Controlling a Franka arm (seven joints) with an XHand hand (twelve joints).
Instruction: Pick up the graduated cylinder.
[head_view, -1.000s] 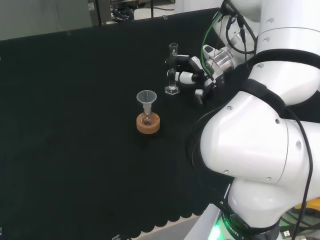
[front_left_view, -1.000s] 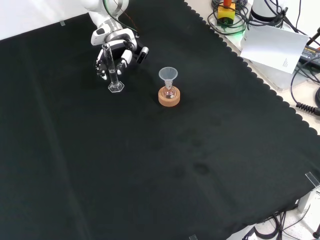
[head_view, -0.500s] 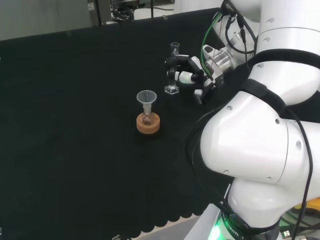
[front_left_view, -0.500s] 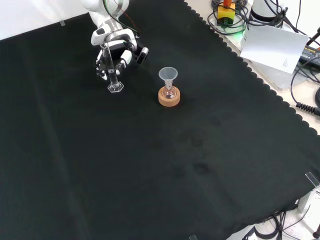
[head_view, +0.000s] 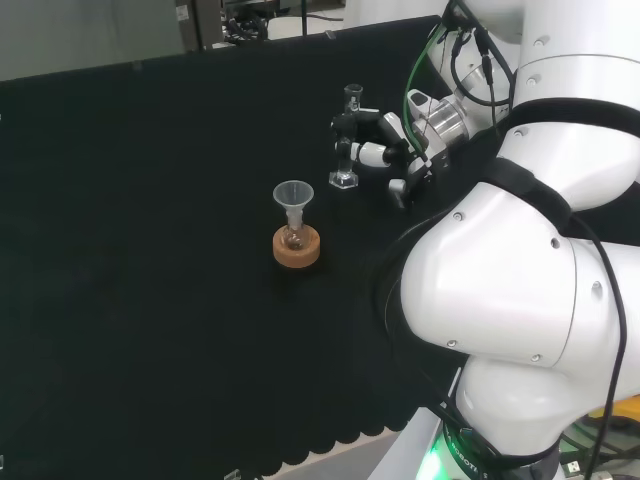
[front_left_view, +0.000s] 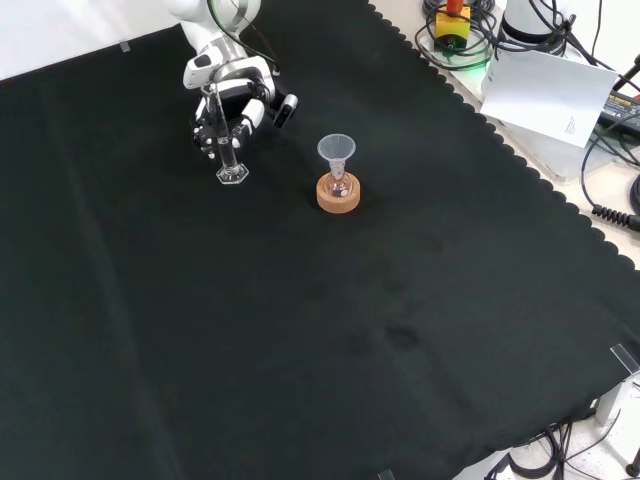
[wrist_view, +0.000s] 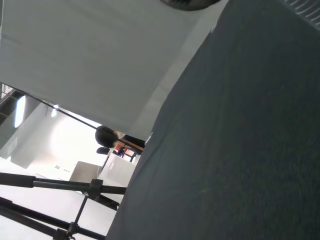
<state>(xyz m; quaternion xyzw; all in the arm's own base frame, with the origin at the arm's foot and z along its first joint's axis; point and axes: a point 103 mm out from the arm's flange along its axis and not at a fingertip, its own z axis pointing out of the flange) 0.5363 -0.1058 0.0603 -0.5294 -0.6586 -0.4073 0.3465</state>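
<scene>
The graduated cylinder is a thin clear tube on a hexagonal foot, upright and tilted slightly. In the head view its foot rests on the cloth, left of the white arm links. The hand is curled round the cylinder's stem from the right, fingers wrapped about it. In the front view the cylinder stands at the upper left with the hand closed on its stem.
A small flask with a clear funnel in its neck sits on a cork ring, close to the cylinder; in the front view this flask is to the cylinder's right. The cloth's scalloped edge runs along the front view's right.
The cylinder's foot is still on the cloth, and the hand stays curled round the stem. The flask and funnel have not moved.
</scene>
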